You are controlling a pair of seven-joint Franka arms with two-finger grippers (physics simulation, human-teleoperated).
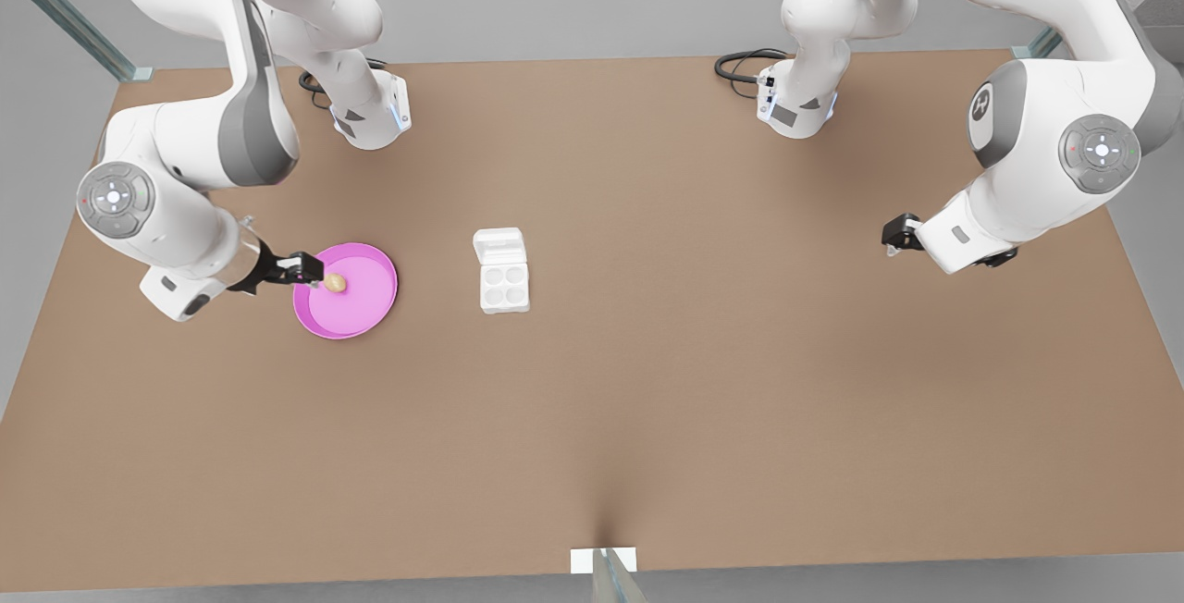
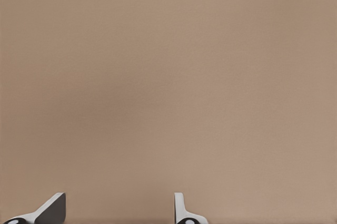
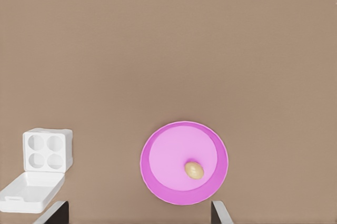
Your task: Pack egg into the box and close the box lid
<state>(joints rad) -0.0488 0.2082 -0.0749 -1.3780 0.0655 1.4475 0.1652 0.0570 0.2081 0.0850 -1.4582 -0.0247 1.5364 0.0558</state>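
We can read almost no text. One round grey badge [image 1: 980,107] on the arm at the front view's right carries a white sign that looks like the letter "H". We find no other labels or numbers.

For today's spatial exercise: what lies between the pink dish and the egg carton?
Nothing: in the front view, bare brown table separates the pink dish from the egg carton.
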